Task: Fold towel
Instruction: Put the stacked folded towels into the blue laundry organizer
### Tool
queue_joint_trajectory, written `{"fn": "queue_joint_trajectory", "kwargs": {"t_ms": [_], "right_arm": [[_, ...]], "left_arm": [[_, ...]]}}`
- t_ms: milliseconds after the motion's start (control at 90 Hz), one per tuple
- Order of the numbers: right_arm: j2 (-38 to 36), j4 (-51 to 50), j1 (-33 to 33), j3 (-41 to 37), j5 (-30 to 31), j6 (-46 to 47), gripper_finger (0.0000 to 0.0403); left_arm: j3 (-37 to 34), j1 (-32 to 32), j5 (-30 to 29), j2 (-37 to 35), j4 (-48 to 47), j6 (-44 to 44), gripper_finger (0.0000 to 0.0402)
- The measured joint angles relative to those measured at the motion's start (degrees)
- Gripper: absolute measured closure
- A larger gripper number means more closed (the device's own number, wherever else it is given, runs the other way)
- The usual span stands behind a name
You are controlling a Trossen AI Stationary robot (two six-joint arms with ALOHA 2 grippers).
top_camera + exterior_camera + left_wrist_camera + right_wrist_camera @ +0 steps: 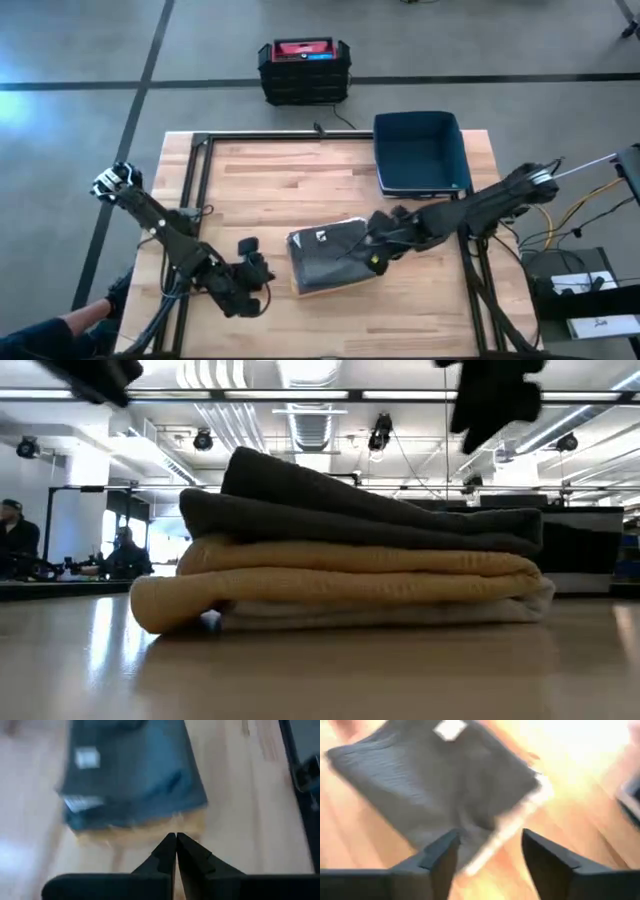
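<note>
- Near the front-middle of the pale wooden butcher-block table (300, 190) lies the task's thing: a dark grey towel (328, 252) folded flat on top of a folded mustard-yellow towel (330, 585), with a whitish layer showing at the bottom of the stack in the low view.
- Over the stack's right edge hangs the right gripper (489, 851), its fingers spread apart and holding nothing; the grey cloth shows between them.
- Just left of the stack, apart from it, sits the left gripper (176, 851), its fingers pressed together on nothing.
- Behind the stack, well apart, stands a dark blue rectangular plastic bin (420, 155).
- Handling, as a judgement: the grey towel looks soft, thick and light, with rounded folds that sag slightly, so it will drape and bunch rather than hold shape.
- A pinch at a free corner or along the doubled edge should grip best; a grab at mid-panel risks dragging the yellow layer beneath or lifting several layers at once.
</note>
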Motion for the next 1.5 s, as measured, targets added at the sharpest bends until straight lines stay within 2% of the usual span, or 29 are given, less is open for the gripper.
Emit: {"fn": "queue_joint_trajectory", "kwargs": {"t_ms": [133,289,378,533,633,722,933,1211,1356,1500], "right_arm": [[-7.38,6.5,0.85,-11.75,2.67,8.8,0.0115],[-12.35,28.56,0.42,-28.24,-0.5,13.23,0.0066],[-12.36,40.79,0.13,-35.75,-1.87,15.36,0.0056],[-9.53,60.15,-0.52,-46.4,-2.9,17.99,0.0055],[-7.43,72.7,-0.56,-51.05,-3.17,18.85,0.0054],[-4.66,79.2,-0.61,-53.99,-3.77,20.16,0.0054],[3.94,92.88,-1.09,-53.78,-4.0,17.69,0.0054],[13.22,93.94,-3.13,-46.65,-5.82,14.02,0.0054],[16.24,94.07,-4.22,-43.57,-5.75,13.0,0.0054],[16.64,93.24,-4.98,-41.71,-6.28,12.0,0.0054]], "left_arm": [[-1.36,3.82,0.06,0.12,3.48,4.88,0.0402],[-3.77,7.71,1.92,0.24,6.45,8.34,0.0402],[-5.41,9.75,3.69,0.34,10.89,10.91,0.0402],[-10.42,13.21,8.17,0.36,23.99,15.68,0.0402],[-14.16,14.98,9.12,0.36,31.09,16.83,0.0402],[-17.13,16.32,9.15,0.37,36.68,17.9,0.0402],[-22.3,19.02,10.62,0.38,45.77,19.06,0.0402],[-25.79,20.22,10.82,2.31,49.97,18.92,0.0402],[-25.93,20.41,13.59,7.99,53.41,18.56,0.0402],[-24.71,20.4,13.64,14.11,55.56,18.12,0.0402]]}}
